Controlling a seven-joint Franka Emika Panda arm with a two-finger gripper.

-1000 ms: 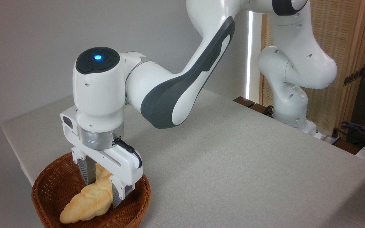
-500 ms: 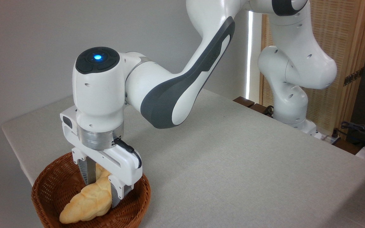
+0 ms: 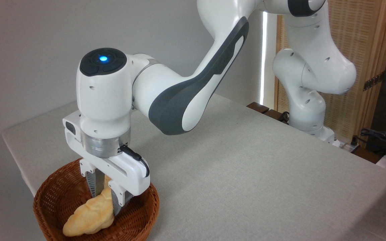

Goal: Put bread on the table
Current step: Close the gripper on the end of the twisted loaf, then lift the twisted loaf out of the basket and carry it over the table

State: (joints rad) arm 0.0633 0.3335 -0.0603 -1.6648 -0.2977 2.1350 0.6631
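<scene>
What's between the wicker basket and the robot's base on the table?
Nothing lies on that stretch. In the fixed camera view, the grey-beige table is bare cloth from the basket to the robot's base; only the arm passes above it.

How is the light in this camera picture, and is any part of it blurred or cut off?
Camera view: soft, even light, with a bright strip of daylight behind the arm; the arm casts a faint shadow on the table. The tool, the bread and the basket are sharp, without glare. The lower edge cuts off the basket's front, the top edge the upper arm.
</scene>
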